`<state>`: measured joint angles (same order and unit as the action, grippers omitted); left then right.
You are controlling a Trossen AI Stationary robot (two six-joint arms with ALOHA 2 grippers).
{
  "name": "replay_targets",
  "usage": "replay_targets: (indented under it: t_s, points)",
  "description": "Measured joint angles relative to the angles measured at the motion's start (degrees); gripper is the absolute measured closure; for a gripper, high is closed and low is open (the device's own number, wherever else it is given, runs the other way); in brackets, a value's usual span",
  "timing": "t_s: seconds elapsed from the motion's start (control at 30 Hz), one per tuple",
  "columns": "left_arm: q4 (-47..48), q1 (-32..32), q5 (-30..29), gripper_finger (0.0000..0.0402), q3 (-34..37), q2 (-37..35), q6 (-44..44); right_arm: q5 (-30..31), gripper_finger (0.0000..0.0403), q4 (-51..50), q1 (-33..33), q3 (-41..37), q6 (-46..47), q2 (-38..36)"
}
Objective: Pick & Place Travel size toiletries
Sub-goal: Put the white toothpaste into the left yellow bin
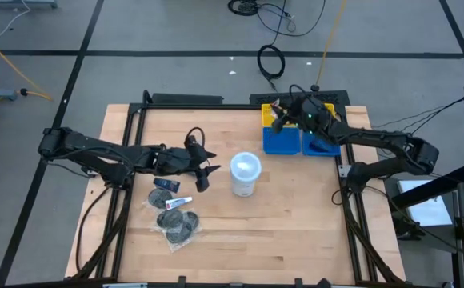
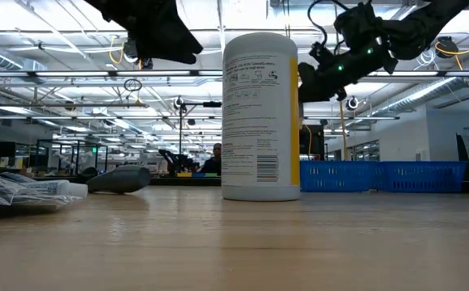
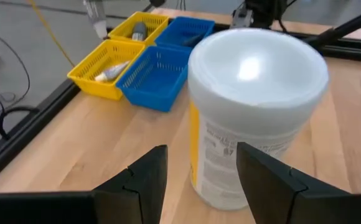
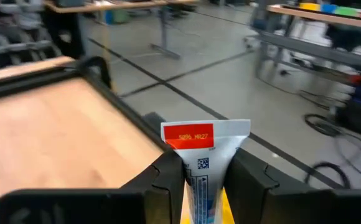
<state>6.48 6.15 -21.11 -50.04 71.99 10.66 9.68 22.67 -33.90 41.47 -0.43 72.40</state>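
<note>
My right gripper (image 1: 281, 117) is over the yellow bin (image 1: 273, 117) at the table's far right, shut on a small white tube (image 4: 202, 163) with a red crimped end. My left gripper (image 1: 206, 166) hangs open above the table's middle, just left of the white tub (image 1: 246, 174); in its wrist view the tub (image 3: 255, 106) stands beyond the open fingers. The other toiletries lie on the table near the left arm: a dark mini bottle (image 1: 166, 184), a white tube (image 1: 177, 202) and clear-wrapped dark discs (image 1: 179, 225). In the low view they show as a pile (image 2: 24, 194) with the bottle (image 2: 121, 179). My right gripper pinches the white tube between its two fingers (image 4: 167, 177) on the flat body just behind the red crimped end (image 4: 196, 135). That end sticks out past the fingertips. The tube is lifted clear, above the yellow bin.
Yellow bins (image 3: 115, 62) and blue bins (image 3: 159, 74) sit side by side at the table's far right; one yellow bin holds a white tube (image 3: 111, 72), another a grey bottle (image 3: 138, 28). The tub (image 2: 259, 113) stands upright mid-table. Bare wood lies toward the near edge (image 1: 296, 248).
</note>
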Motion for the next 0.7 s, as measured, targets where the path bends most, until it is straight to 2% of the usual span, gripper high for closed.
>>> replay_targets:
  t_s: [0.33,0.7]
  points:
    - [3.0,0.0,0.0,0.0215,0.0,0.0,2.6,1.0,0.0317,-3.0,-6.2,0.0,0.9,1.1]
    - [8.1,0.0,0.0,0.0215,0.0,0.0,6.7,0.8,0.0317,-3.1,-8.5,0.0,0.9,8.4]
